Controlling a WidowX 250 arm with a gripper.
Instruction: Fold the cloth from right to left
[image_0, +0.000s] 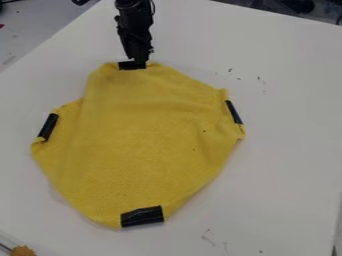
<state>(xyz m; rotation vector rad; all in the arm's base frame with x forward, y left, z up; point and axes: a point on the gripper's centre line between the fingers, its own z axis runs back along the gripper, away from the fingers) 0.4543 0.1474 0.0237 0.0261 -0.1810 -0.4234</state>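
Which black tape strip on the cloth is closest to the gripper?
The top strip, on the cloth edge right by the gripper. The view's left strip, right strip and bottom strip sit well away.

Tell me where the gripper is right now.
In the camera view, the gripper is near the top, left of centre, at the black tape on the upper edge of the yellow cloth.

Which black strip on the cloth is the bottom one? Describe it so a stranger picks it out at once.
On the white table lies a big yellow cloth. Four black strips mark its edge, and the bottom strip sits at the lower end, opposite the gripper. It looks broadest and lies nearly level, while the left strip and right strip run steeply.
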